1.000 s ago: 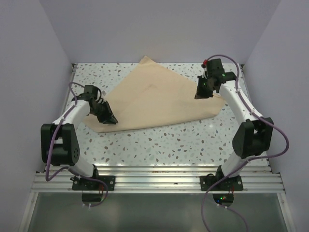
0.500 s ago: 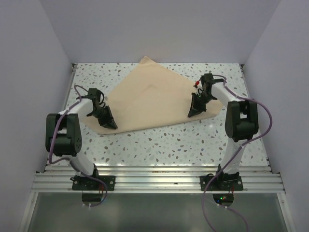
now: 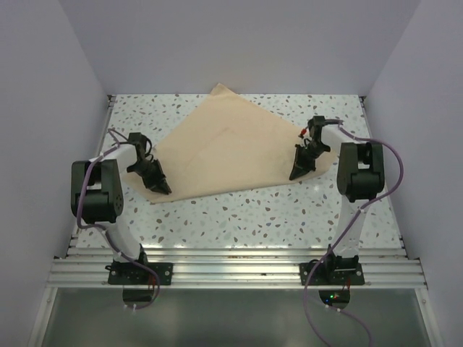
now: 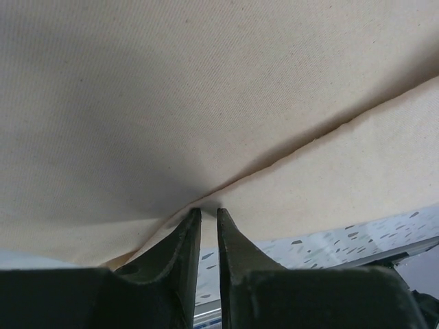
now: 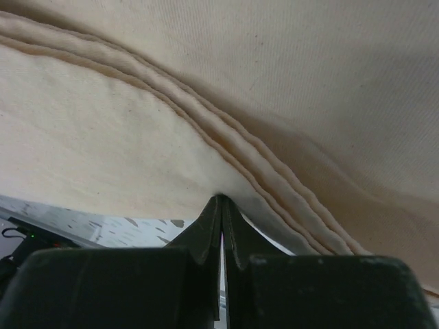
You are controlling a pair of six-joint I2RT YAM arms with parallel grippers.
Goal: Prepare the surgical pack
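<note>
The wide tan kraft-coloured wrapping sheet [image 3: 231,148] lies spread over the far middle of the speckled white table [image 3: 253,217]. My left pincer [image 3: 160,186], jaws a sliver apart, presses on the sheet by its near-left corner. My right pincer [image 3: 296,173], clamped tight, presses on the sheet by the right part of its near edge and sits nearer me than a second ago.

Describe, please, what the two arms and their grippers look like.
The left arm and right arm have white tubular links, bulky black joint housings and purple cables. The left gripper and right gripper are black, with two tapering pointed fingers.
</note>
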